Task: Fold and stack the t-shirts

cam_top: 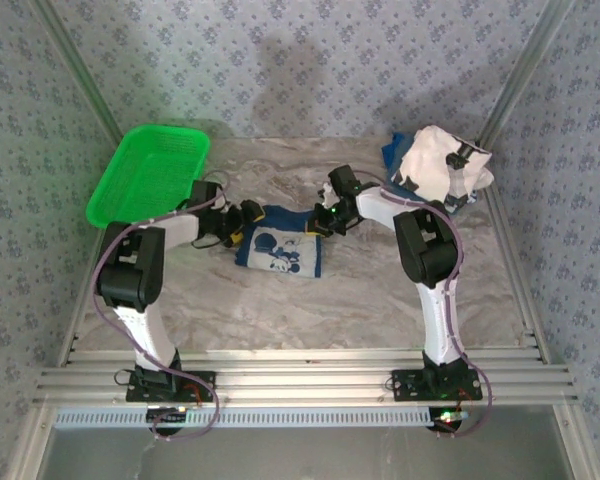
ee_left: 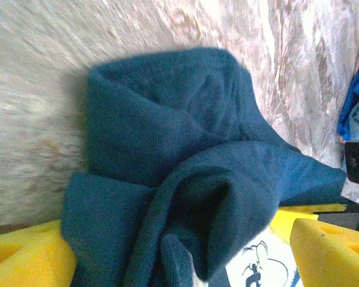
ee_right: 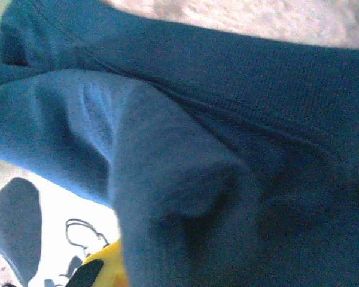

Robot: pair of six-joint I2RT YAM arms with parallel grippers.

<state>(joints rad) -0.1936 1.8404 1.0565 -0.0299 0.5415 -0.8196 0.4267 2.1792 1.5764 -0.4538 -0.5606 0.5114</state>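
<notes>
Where navy t-shirt (cam_top: 280,250) lies (print up), left end effector (cam_top: 246,222) seemingly spread; right end effector (cam_top: 323,220) unclear.

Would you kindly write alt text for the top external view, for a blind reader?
Two robot arms meet at a bunched navy t-shirt with a white print, the left gripper and right gripper at its far corners. A green basket sits far left; a crumpled white t-shirt and blue cloth lie far right.

No words, numbers or brand marks could be read anywhere. The navy shirt (cam_top: 277,214) bore a white print (cam_top: 283,252) on its chest with dark cartoon-like line drawings; no letters could be made out in it, even up close.
</notes>
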